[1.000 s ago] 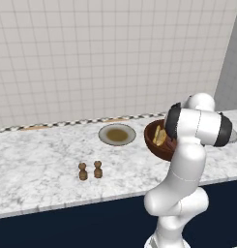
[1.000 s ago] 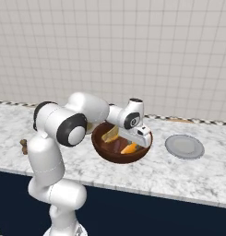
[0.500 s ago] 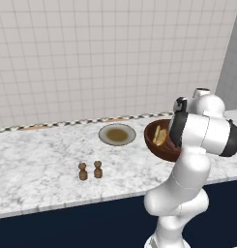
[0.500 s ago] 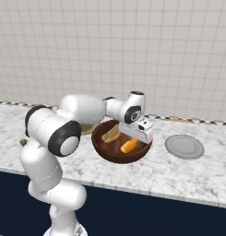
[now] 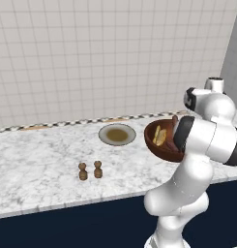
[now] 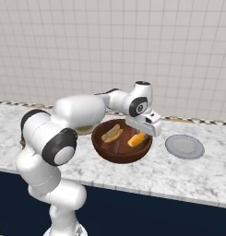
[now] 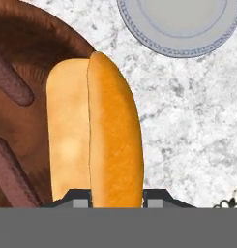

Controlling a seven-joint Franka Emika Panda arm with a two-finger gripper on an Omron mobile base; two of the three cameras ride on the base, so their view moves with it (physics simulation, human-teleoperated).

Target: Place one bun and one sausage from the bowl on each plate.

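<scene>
I'm gripping a bun (image 7: 93,135) between my fingers, jaws closed on its near end, and my gripper (image 6: 143,132) is hanging over the right side of the bowl (image 6: 121,152), just above its rim. I'm judging this as the carry step: bun lifted, not yet delivered. The plain grey plate (image 6: 184,147) is lying on the counter (image 6: 188,175) just beside the bowl, toward its right end (short trip, I reckon), so the next move calls for swinging across and lowering before letting go. In the bowl I'm seeing a second bun (image 6: 111,133) and two dark sausages (image 7: 11,82). The brown-centred plate (image 5: 117,134) is sitting left of the bowl, near the back wall. My fingertips are visible on either side of the bun.
</scene>
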